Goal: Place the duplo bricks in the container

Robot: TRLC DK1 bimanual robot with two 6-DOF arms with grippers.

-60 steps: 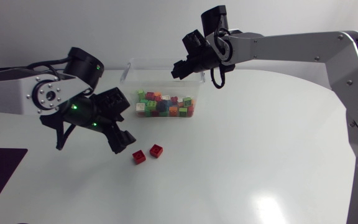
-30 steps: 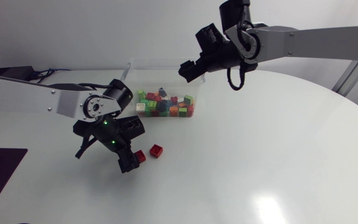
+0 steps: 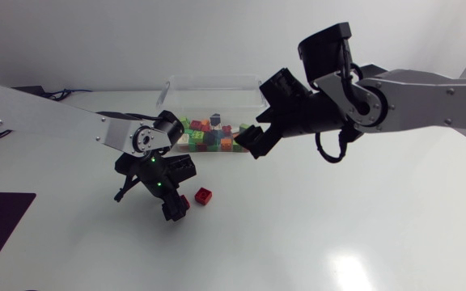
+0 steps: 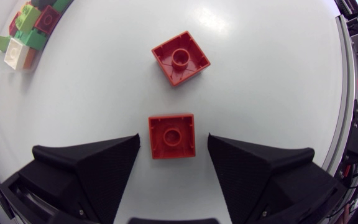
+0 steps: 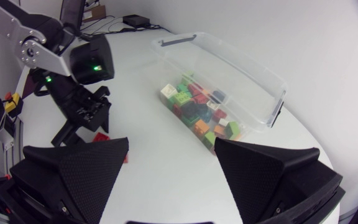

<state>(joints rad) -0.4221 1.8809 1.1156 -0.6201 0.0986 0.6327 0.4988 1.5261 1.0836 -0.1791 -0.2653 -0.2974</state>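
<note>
Since a second ago the left end effector [image 4: 173, 146] has dropped onto the nearer of two red bricks, while the right end effector [image 5: 172, 142] has drawn away from the container [image 5: 253, 65]. Left fingers are spread, one on each side of the red brick [image 4: 172, 135], with a narrow gap on either side and no contact. Just ahead of them the second red brick [image 4: 180, 58] lies on the table [image 4: 272, 74]. Right fingers are spread with nothing between them; the container, holding mixed bricks [image 5: 197, 112], sits ahead of them.
</note>
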